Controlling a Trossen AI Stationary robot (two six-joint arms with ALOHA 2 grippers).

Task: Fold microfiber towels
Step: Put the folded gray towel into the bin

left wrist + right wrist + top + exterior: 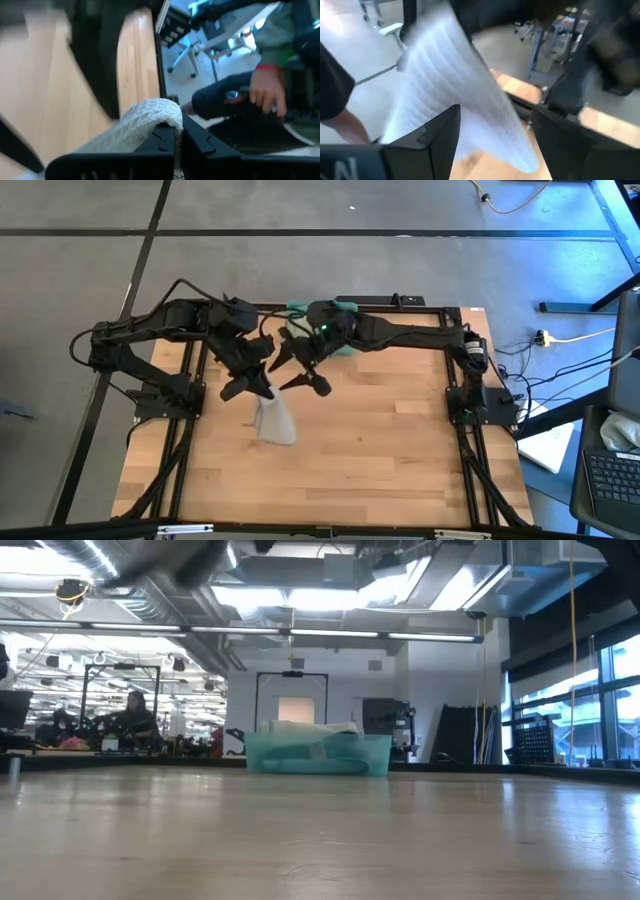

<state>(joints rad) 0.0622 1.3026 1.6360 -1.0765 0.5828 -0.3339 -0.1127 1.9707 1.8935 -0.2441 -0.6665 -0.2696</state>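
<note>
Aloft, left hand (262, 390) clamps grey towel (274, 420) hanging; right hand (318, 386) spread wide, empty.

Front desk (330, 470): lying bare, open for passage.
Centre: grey towel (274, 420) hanging under both end effectors, blocking the middle.
Back edge: teal bin (318, 752) standing in the way.
</note>
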